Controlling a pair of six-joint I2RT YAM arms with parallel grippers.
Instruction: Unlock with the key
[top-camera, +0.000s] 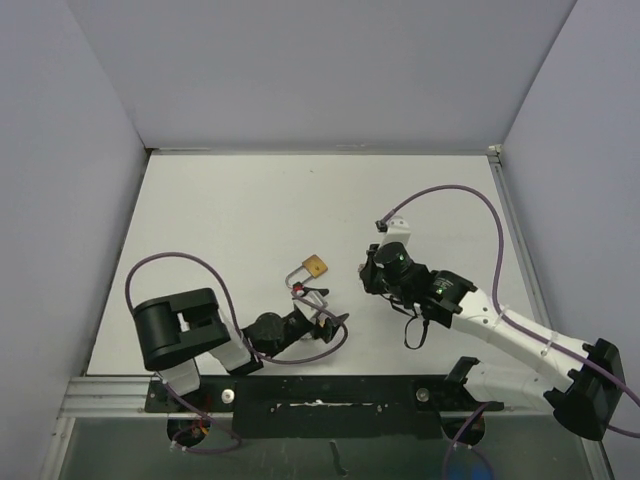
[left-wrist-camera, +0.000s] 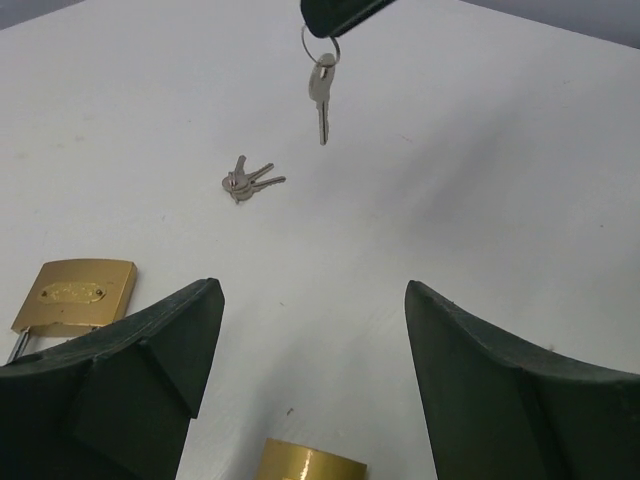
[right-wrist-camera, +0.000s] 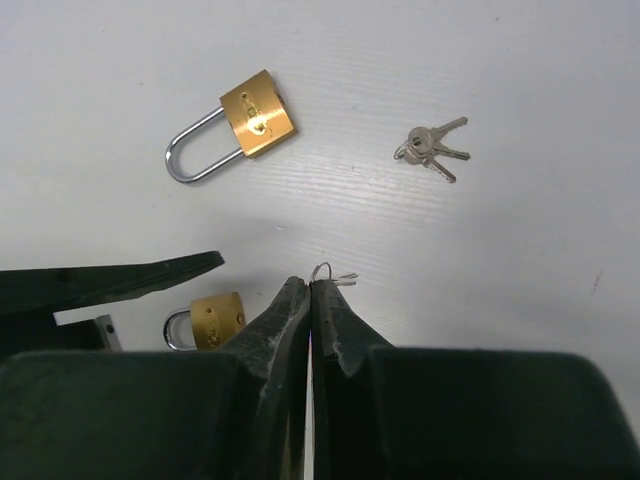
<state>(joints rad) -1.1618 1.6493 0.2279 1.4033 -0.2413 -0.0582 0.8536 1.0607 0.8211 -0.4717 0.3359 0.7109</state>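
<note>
Two brass padlocks lie on the white table. The larger padlock (right-wrist-camera: 256, 122) (top-camera: 315, 266) (left-wrist-camera: 76, 293) lies flat with its steel shackle out to one side. A smaller padlock (right-wrist-camera: 216, 320) (left-wrist-camera: 311, 464) sits on the table just under my left gripper (left-wrist-camera: 310, 290) (top-camera: 330, 307), which is open with nothing between its fingers. My right gripper (right-wrist-camera: 312, 283) (top-camera: 366, 272) is shut on the ring of a silver key (left-wrist-camera: 320, 100) (right-wrist-camera: 336, 277). The key hangs straight down above the table, apart from both locks.
A bunch of spare keys (left-wrist-camera: 246, 181) (right-wrist-camera: 432, 148) lies on the table between the two grippers, to the right of the larger padlock. Grey walls close in the table (top-camera: 250, 200) at the back and on both sides. Purple cables loop above both arms.
</note>
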